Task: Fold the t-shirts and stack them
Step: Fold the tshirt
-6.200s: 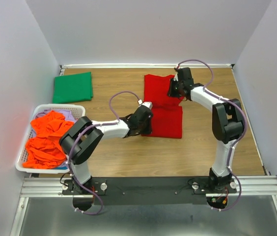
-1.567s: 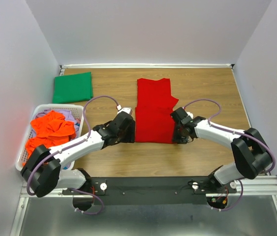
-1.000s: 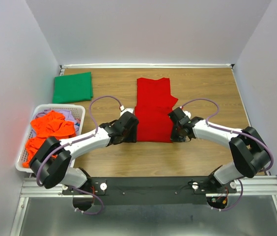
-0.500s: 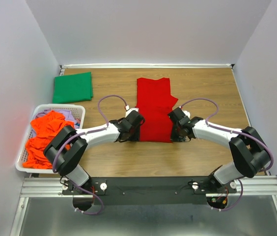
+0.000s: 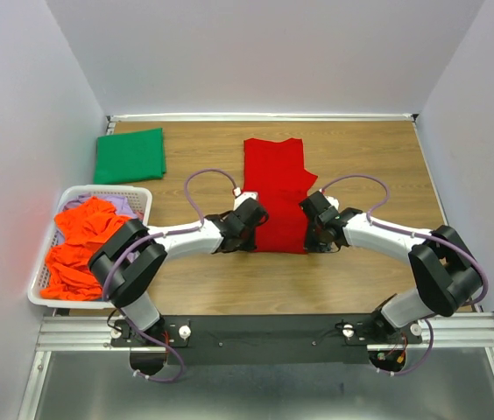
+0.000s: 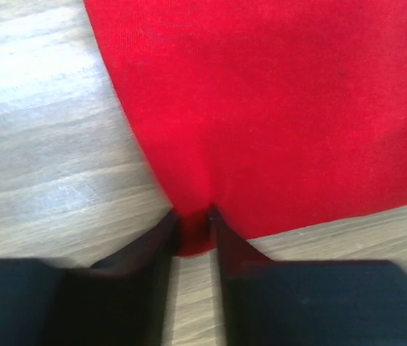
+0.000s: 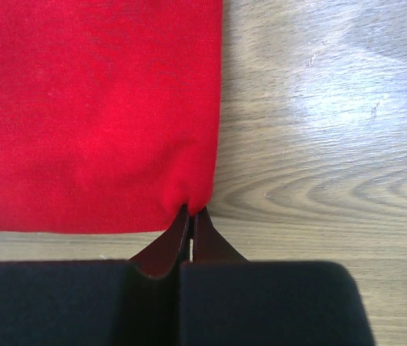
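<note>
Left gripper [image 6: 193, 216] narrow, pinching the red t-shirt [image 6: 276, 94] at its 7 o'clock corner. Right gripper [image 7: 191, 211] clamped on the 5 o'clock corner. Shirt lies mid-table. Top view alone shows a folded green t-shirt [image 5: 130, 155] at 10 o'clock and a basket [image 5: 107, 189] at 9.

spread shirt [image 5: 273, 192] mid-table [image 5: 370, 157] | folded shirt [image 5: 130, 156] far-left | basket [image 5: 111, 189] near-left, heaped shirts [image 5: 81, 245] inside

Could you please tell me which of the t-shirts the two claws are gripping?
The red t-shirt, pinched at its near corners by left claw and right claw; the green t-shirt lies apart.
</note>
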Available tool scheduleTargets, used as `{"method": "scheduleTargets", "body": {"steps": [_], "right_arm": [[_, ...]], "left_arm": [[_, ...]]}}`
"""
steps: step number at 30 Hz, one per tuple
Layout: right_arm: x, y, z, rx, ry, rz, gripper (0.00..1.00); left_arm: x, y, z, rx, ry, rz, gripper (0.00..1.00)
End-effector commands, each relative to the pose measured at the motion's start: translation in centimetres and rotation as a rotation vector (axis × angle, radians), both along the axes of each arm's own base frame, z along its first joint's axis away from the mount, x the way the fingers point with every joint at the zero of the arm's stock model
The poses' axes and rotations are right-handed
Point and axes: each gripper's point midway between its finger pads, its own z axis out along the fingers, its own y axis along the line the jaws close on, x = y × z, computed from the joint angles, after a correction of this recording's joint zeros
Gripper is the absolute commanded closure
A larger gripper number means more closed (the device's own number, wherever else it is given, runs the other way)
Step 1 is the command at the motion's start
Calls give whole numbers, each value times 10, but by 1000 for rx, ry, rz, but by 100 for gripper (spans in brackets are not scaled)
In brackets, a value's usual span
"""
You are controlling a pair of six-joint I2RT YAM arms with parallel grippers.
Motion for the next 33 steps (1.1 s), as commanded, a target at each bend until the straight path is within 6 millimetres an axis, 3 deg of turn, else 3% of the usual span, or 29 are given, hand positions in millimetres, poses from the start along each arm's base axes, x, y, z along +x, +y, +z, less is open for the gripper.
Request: {"method": "scheduleTargets", "body": {"steps": [1, 3, 5, 8, 10, 11, 13, 14, 17, 18, 21, 24, 28, 29, 33], "right_arm": [[-30, -24, -22, -109, 103, 25, 99], [-37, -24, -20, -97, 121, 33, 99], [-49, -29, -15, -92, 141, 41, 99], [-77, -38, -2, -70, 202, 66, 99], [-97, -39, 9, -40, 260, 97, 100], [-114, -41, 23, -21, 298, 112, 99], [-127, -45, 41, -8, 319, 129, 99], [-137, -49, 60, 7, 332, 137, 99], [-156, -57, 84, 11, 372, 149, 99], [-152, -54, 96, 30, 345, 161, 99], [-140, -50, 111, 28, 297, 169, 99], [-95, -32, 141, 7, 193, 185, 99], [-52, -16, 153, -46, 125, 217, 100], [-36, -6, 168, -24, 71, 226, 99], [-2, 18, 179, -18, 23, 276, 99]], "left_arm": [[-51, 37, -50, 163, 203, -7, 82], [-57, 44, -46, 182, 211, -7, 100], [-64, 50, -41, 199, 215, -13, 100], [-78, 59, -16, 218, 202, -32, 100], [-99, 68, -6, 239, 253, -68, 100], [-121, 65, 7, 206, 290, -115, 100], [-147, 65, 17, 176, 333, -157, 100], [-171, 66, 30, 151, 371, -190, 100], [-201, 63, 54, 60, 432, -228, 100], [-205, 65, 60, 46, 441, -231, 100], [-193, 55, 85, -24, 391, -222, 100], [-161, 51, 97, -51, 322, -210, 100], [-120, 54, 106, -58, 246, -169, 100], [-113, 55, 106, -53, 236, -164, 100], [-77, 55, 123, -72, 157, -139, 100]]}}
